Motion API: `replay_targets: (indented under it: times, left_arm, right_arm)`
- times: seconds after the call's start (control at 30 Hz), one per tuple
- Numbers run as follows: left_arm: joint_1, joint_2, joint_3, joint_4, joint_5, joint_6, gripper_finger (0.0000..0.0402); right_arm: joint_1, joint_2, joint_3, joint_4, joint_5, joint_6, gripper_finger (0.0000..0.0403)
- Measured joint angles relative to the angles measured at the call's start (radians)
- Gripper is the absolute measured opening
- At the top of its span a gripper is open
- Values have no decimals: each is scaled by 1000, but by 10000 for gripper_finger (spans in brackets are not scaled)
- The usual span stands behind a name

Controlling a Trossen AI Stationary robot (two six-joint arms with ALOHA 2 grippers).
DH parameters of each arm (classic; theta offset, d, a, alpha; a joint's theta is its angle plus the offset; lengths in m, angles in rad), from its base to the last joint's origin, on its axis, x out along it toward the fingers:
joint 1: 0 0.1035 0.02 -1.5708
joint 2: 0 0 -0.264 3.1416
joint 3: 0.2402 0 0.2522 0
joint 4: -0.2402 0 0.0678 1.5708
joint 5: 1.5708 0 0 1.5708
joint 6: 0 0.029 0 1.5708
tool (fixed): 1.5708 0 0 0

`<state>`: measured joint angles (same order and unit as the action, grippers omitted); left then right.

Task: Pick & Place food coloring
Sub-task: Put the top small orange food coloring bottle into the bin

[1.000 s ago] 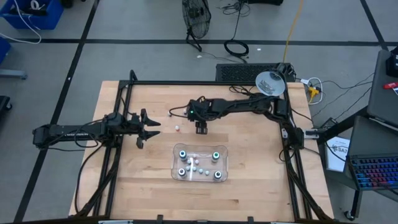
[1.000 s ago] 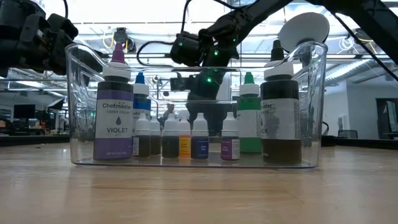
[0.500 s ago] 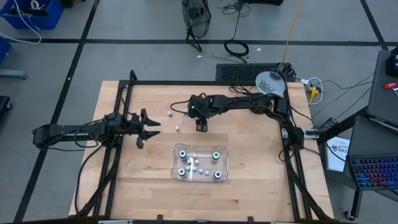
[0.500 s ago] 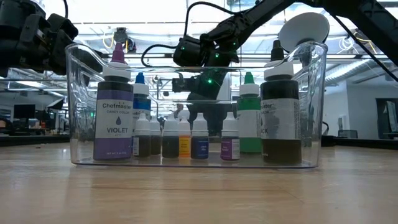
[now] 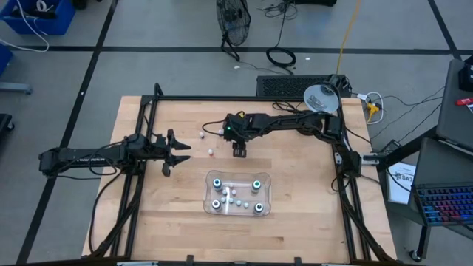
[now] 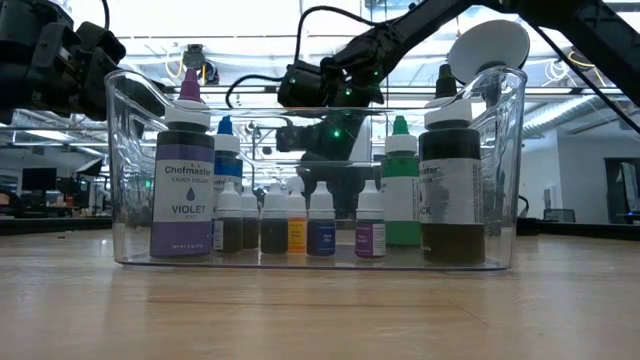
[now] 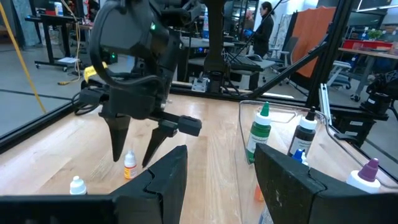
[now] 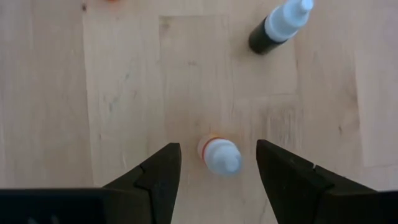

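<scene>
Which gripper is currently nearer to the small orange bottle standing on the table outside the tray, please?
The right. The right gripper hangs directly over the small orange bottle, open fingers either side. The left gripper waits, open, well off toward the table's left edge.

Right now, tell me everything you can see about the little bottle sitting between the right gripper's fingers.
The small bottle stands upright on the wooden table, outside the clear tray. It has a whitish dropper cap and an orange body, apparently plastic. The right gripper is open with a finger on either side, not touching it. Another small dark bottle stands apart nearby.
</scene>
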<state>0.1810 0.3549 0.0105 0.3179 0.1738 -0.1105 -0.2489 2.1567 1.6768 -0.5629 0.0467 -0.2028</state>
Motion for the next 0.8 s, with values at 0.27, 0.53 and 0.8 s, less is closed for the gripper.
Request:
replay_targets:
  times: [0.27, 0.53, 0.8]
  left_arm:
    - [0, 0, 0, 0, 0, -1, 186]
    - [0, 0, 0, 0, 0, 0, 186]
    - [0, 0, 0, 0, 0, -1, 187]
  right_arm:
    - [0, -1, 0, -9, 0, 0, 196]
    - [0, -1, 0, -16, 0, 0, 195]
    - [0, -1, 0, -8, 0, -3, 157]
